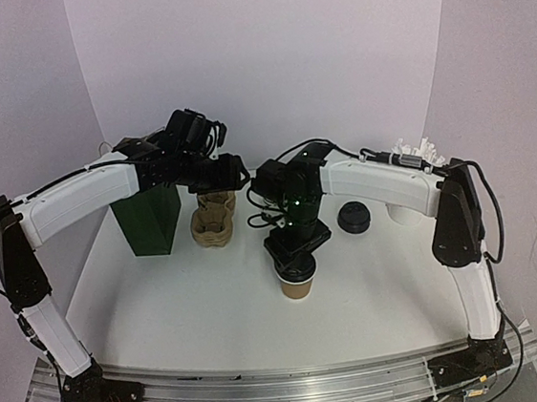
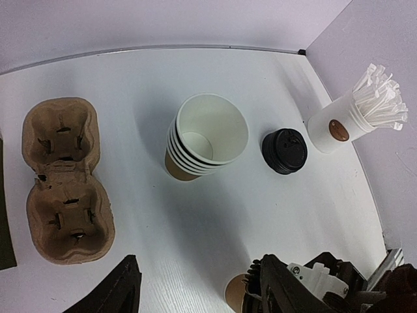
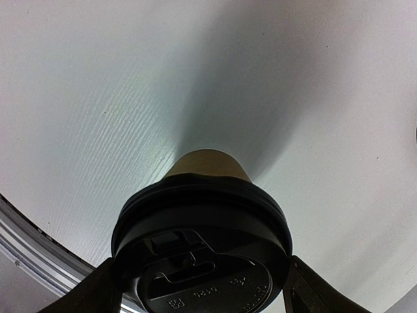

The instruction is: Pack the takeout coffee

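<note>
Small brown paper cup with black dome lid point(image 1: 299, 286) stands front centre on the white table point(image 1: 164, 308). The right gripper point(image 1: 295, 262) straddles its lid, jaws wide; contact I cannot tell. Beyond, the left gripper point(image 1: 230, 172) hangs open, empty, near a brown pulp cup carrier point(image 1: 215, 221).

We've got coffee point(image 1: 297, 280) front-centre on counter point(image 1: 183, 306); carrier point(image 1: 214, 216) behind-left, box point(image 1: 150, 218) left of it, cup stack point(image 2: 205, 137) betw. carrier & lids point(image 1: 355, 217), stick cup point(image 2: 335, 127) far right.
</note>
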### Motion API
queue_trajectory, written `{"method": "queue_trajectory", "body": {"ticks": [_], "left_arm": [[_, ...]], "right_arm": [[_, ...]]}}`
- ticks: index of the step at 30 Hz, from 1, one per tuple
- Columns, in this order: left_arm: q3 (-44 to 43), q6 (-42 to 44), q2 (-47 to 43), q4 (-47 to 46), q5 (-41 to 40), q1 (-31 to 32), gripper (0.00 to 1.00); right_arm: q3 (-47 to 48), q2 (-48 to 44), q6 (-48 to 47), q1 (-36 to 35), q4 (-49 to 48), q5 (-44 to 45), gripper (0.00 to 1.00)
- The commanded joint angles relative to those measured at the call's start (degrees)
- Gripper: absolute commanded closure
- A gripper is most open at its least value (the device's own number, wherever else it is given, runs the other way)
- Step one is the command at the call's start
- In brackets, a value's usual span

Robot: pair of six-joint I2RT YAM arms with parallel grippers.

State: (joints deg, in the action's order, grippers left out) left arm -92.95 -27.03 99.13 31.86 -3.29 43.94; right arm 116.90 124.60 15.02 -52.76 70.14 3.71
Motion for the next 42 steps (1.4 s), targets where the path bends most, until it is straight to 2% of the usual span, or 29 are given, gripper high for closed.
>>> {"method": "queue_trajectory", "body": {"ticks": [1,21,42], "left_arm": [[-0.5,0.4,-1.0,-2.3,-0.8,0.2,0.38],[-1.3,1.0,-0.3,-2.3,-0.4,0.2,0.38],[-0.8,1.0,-0.7,-2.2,-0.8,0.2,0.38]], "right_arm": [[0.8,0.6,-0.6,-0.7,1.4,1.0,0.18],[3.4,1.1,-0.9,-1.5,3.5,2.5,0.18],[1.9,2.5,-1.1,-2.0,3.2,3.4,0.18]]}}
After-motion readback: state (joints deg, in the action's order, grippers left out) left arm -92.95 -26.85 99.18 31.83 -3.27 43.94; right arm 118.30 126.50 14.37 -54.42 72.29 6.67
